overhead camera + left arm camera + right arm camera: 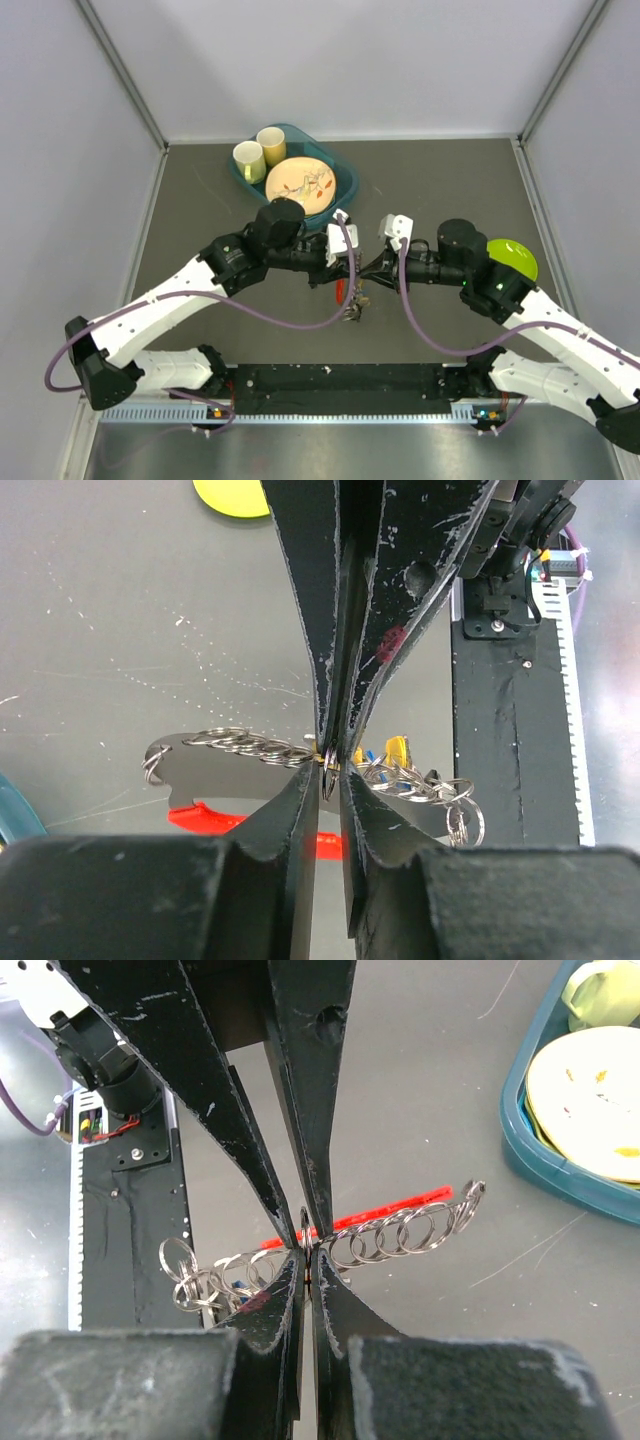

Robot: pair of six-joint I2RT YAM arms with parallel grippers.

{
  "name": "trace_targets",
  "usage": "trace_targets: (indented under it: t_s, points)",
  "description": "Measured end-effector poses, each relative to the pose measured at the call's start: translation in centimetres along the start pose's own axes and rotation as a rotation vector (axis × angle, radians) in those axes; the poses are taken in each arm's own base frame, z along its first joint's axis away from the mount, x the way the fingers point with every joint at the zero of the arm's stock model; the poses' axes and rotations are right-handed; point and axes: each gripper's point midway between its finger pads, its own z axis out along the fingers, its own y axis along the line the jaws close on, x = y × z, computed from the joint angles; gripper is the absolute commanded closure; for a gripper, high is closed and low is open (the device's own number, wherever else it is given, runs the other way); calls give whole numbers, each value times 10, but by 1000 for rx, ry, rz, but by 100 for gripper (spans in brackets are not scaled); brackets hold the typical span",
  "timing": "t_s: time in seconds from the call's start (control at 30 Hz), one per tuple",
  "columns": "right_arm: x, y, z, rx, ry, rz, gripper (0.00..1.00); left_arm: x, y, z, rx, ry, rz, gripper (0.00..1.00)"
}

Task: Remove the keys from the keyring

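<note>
The keyring is a chain of thin metal rings (245,745) hanging above the table between both grippers, which meet tip to tip at the middle. Its red clip (200,817) shows just behind the chain, also in the right wrist view (400,1205) and from above (341,290). The keys, with yellow (397,748) and blue heads, hang close beside the gripper tips amid a bunch of rings (355,310). My left gripper (330,772) has its jaws pressed close on one ring seen edge-on. Shut on a neighbouring ring of the same chain is my right gripper (306,1250).
A teal tray (345,185) at the back holds two cups (250,158) and a patterned plate (298,183). A lime-green plate (515,258) lies on the right beside the right arm. A black rail (340,380) runs along the near table edge.
</note>
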Motion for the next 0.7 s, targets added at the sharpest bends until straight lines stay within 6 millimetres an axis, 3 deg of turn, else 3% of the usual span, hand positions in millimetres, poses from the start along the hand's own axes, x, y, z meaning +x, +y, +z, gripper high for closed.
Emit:
trace_targets:
  t_s: [0.1, 0.23, 0.37, 0.5, 0.7]
  points:
    - [1, 0, 0, 0, 4, 2, 100, 2, -1, 1, 11, 8, -5, 100]
    - [2, 0, 0, 0, 6, 6, 100, 2, -2, 0, 17, 11, 1, 100]
    - [0, -2, 0, 19, 2, 26, 80, 0, 4, -1, 0, -18, -23, 100]
    - [-11, -7, -5, 69, -37, 60, 70, 0, 15, -9, -33, -126, -103, 100]
    - [-48, -7, -29, 146, -214, 106, 55, -14, 25, -27, -90, -356, -200, 100]
